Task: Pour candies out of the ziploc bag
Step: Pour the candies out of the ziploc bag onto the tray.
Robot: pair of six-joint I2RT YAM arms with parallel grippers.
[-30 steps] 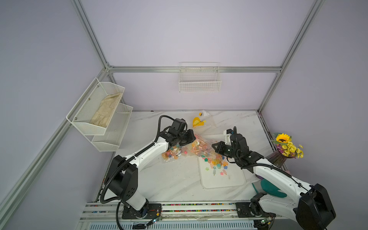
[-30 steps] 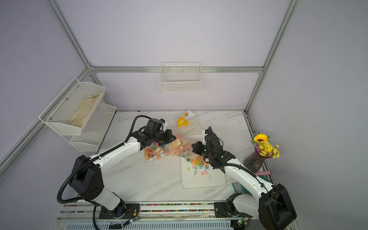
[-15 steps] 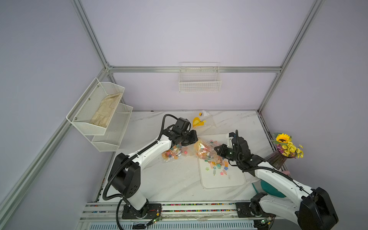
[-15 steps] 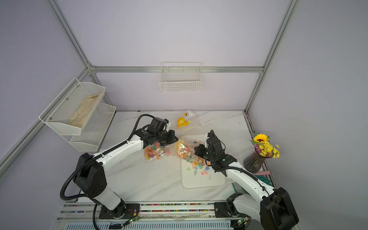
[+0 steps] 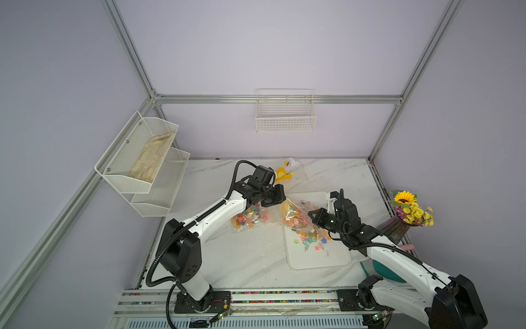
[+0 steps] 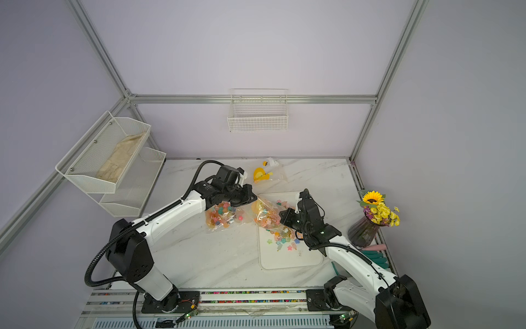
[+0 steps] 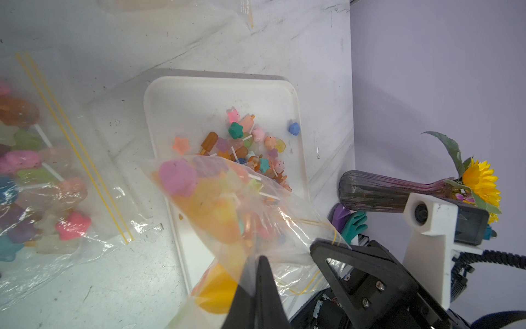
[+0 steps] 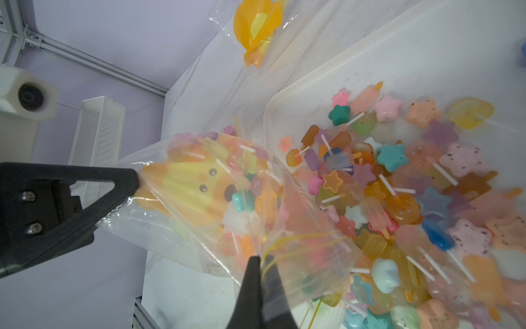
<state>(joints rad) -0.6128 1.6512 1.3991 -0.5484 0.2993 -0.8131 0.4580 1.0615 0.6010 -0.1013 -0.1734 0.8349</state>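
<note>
- Status: the pour is under way, roughly half done by my judgement. A heap of candies (image 8: 392,158) lies on the white tray (image 5: 318,266). A good share is inside the ziploc bag (image 5: 294,216).
- Bag position: it is stretched between the two arms over the tray's edge on the left arm's side, sloping with its mouth toward the heap.
- Left gripper (image 7: 261,260): clenched on the bag's closed end.
- Right gripper (image 8: 260,260): pinched on the mouth edge, beside the yellow zip lines.
- Left to do (judgement): tip the closed end higher or shake the bag so the rest slides out.
- Wrist views only: they show both pinch points up close. The right wrist view also shows candies at the mouth touching the heap, and a larger yellow piece with a face inside the bag.
- Top views only: they show the whole layout and both arms.
- Second bag of sweets (image 5: 249,218): it lies on the marble table (image 5: 242,256) beneath the left arm. It shows in the left wrist view and partly in the right.
</note>
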